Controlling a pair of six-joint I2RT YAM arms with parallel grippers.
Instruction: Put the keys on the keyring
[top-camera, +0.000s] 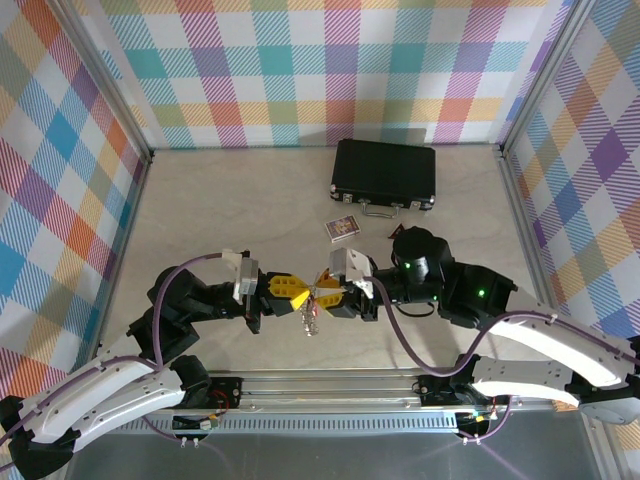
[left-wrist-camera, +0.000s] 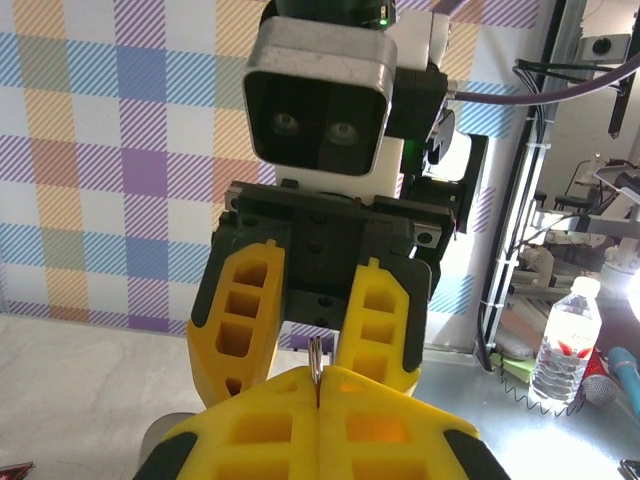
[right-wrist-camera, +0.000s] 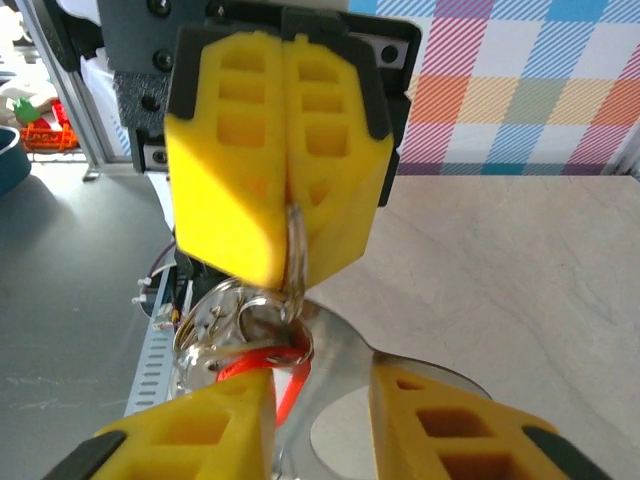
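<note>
Clamping keyring (right-wrist-camera: 293, 248) in left gripper (top-camera: 297, 296); flanking keys (right-wrist-camera: 257, 360) with narrowly parted right gripper (top-camera: 331, 297), hold unclear; failing to read card box (top-camera: 343, 229); hovering high above table (top-camera: 200, 230).

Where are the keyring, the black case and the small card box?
keyring (right-wrist-camera: 296, 258): right wrist view, on the upright stretch of the thin silver loop.
black case (top-camera: 385, 170): top external view, on the middle of its lid.
card box (top-camera: 343, 229): top external view, on its printed face.
</note>
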